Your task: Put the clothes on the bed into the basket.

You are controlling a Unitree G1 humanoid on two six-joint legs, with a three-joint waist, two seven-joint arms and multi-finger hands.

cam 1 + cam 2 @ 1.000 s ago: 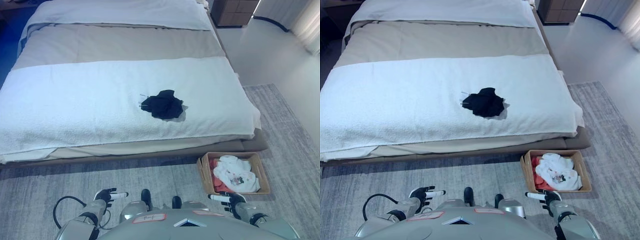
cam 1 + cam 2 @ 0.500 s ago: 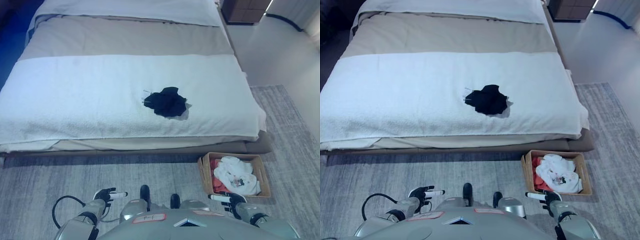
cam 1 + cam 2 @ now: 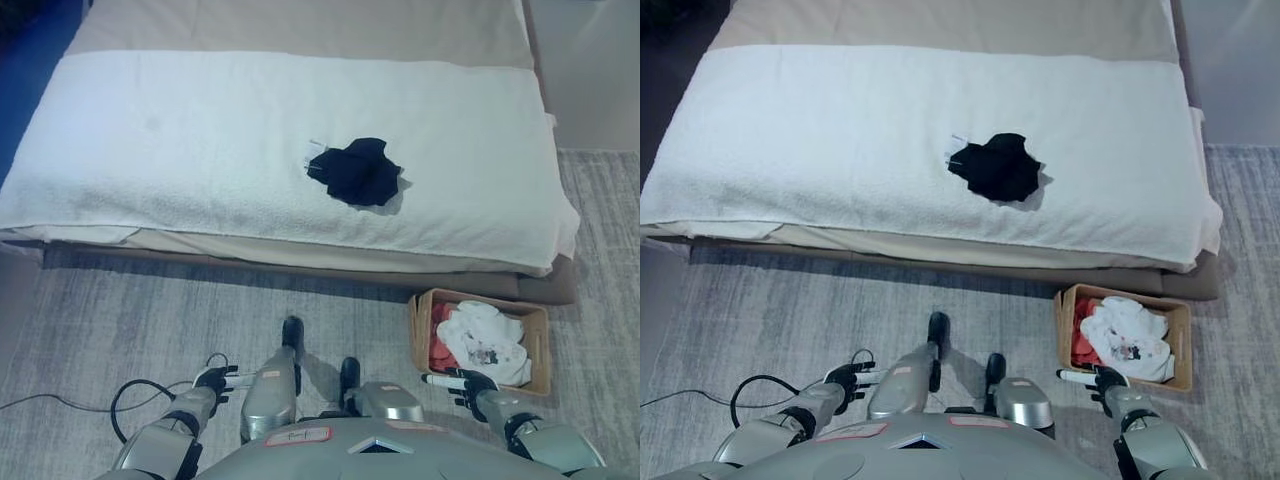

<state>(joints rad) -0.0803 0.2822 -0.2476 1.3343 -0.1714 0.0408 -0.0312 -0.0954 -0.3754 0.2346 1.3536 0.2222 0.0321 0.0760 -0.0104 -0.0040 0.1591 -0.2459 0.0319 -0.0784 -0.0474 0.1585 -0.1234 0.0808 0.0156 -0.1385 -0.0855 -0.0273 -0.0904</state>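
Note:
A crumpled black garment [image 3: 358, 172] lies on the white blanket of the bed [image 3: 200, 140], near its front edge, right of centre. A brown basket [image 3: 539, 345] stands on the rug to the right, just in front of the bed, holding white and red clothes [image 3: 484, 336]. My left hand [image 3: 213, 381] hangs low at the lower left, fingers relaxed, holding nothing. My right hand [image 3: 463, 384] hangs low at the lower right, just in front of the basket, fingers straight and empty. Both hands are well short of the garment.
A grey rug [image 3: 120, 320] covers the floor between me and the bed. The bed's beige sheet [image 3: 300, 25] shows beyond the white blanket. Bare pale floor [image 3: 600, 80] lies to the right of the bed.
The whole view has shifted: the camera has tilted down and moved closer to the bed. The garment, basket and both hands keep their places relative to each other.

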